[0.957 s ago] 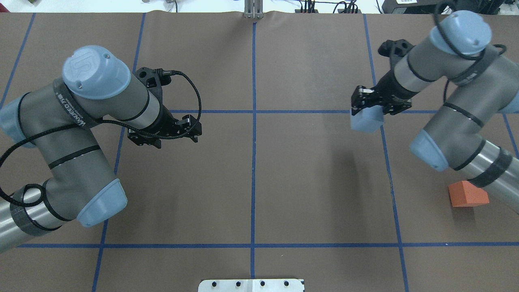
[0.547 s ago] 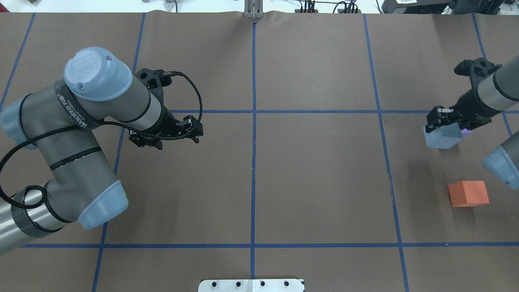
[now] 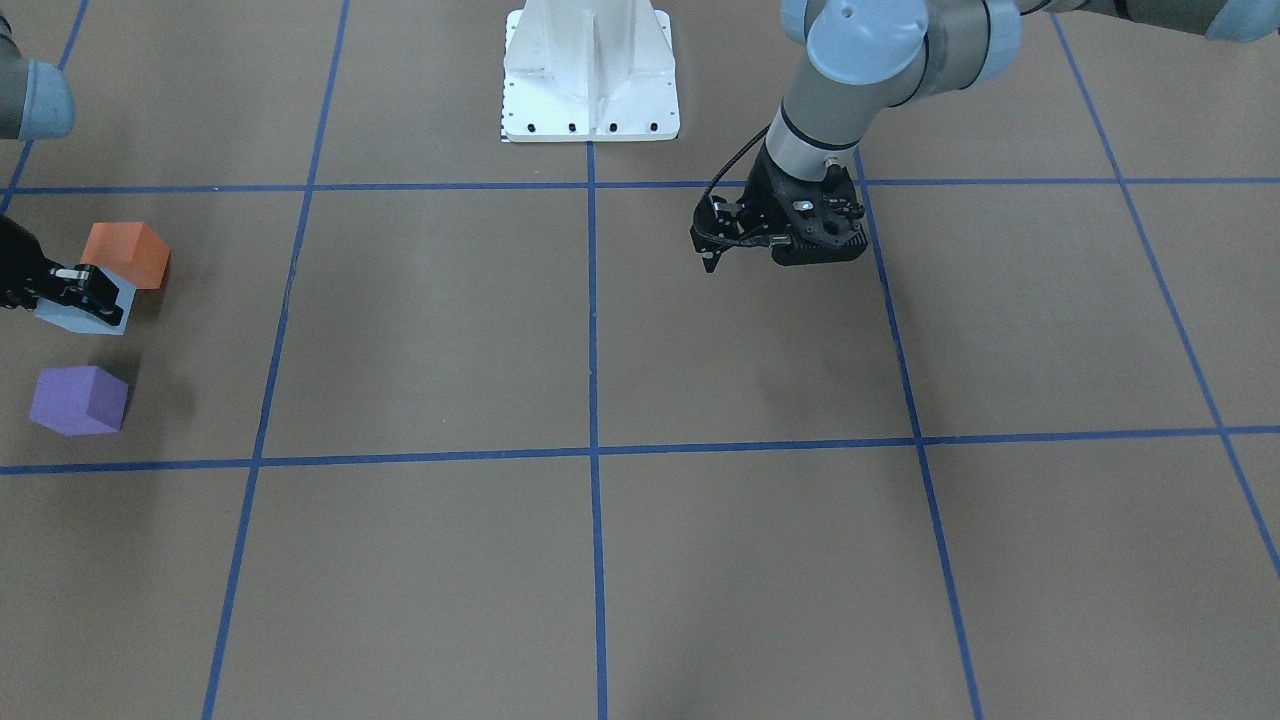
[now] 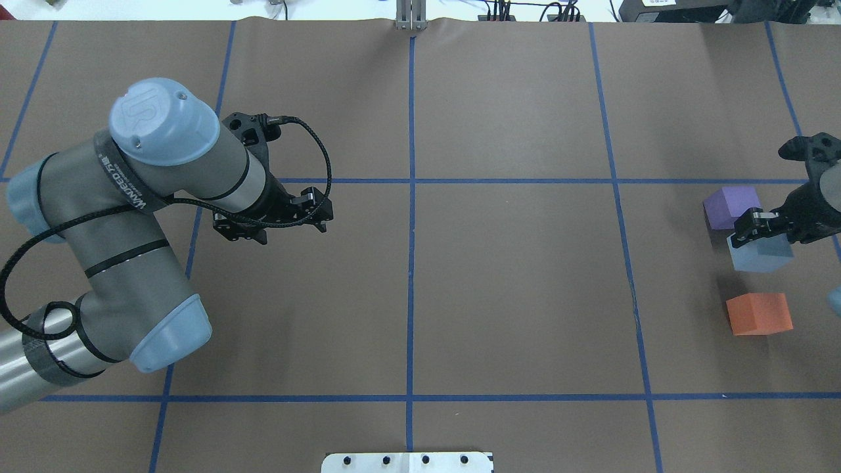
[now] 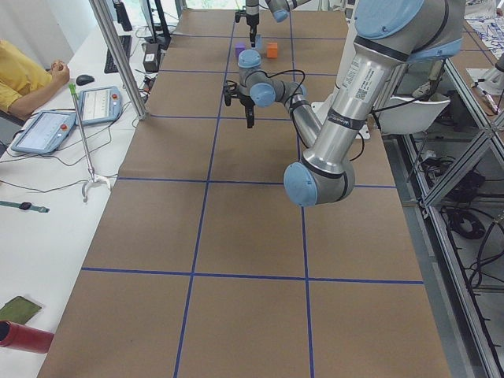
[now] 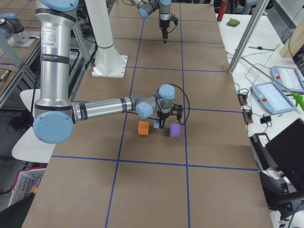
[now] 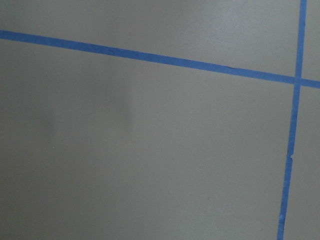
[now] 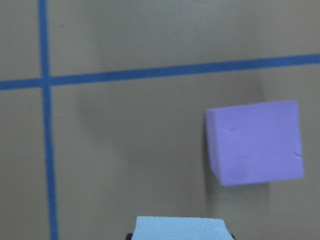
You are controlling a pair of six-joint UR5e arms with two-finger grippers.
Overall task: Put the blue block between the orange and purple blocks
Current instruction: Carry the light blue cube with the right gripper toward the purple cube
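My right gripper (image 4: 767, 233) is shut on the light blue block (image 4: 762, 255) and holds it low over the table. It sits between the purple block (image 4: 729, 206) and the orange block (image 4: 759, 314). I cannot tell if it touches the table. The front view shows the orange block (image 3: 125, 252), the blue block (image 3: 72, 316) and the purple block (image 3: 78, 400) in a row, with my right gripper (image 3: 72, 292) on the blue one. The right wrist view shows the purple block (image 8: 255, 147) and the blue block's top edge (image 8: 179, 227). My left gripper (image 4: 320, 213) hovers open and empty, far away on the left half.
Blue tape lines (image 4: 410, 263) divide the brown table into squares. The white robot base plate (image 3: 590, 90) is at the robot's edge. A metal post (image 6: 247, 33) and tablets (image 6: 278, 95) stand beside the table. A seated operator (image 5: 24, 75) is on the far side.
My right gripper has carried the blue block to the right and nearer the robot, uncovering the purple block. The block now sits between purple and orange. The left arm has barely moved.
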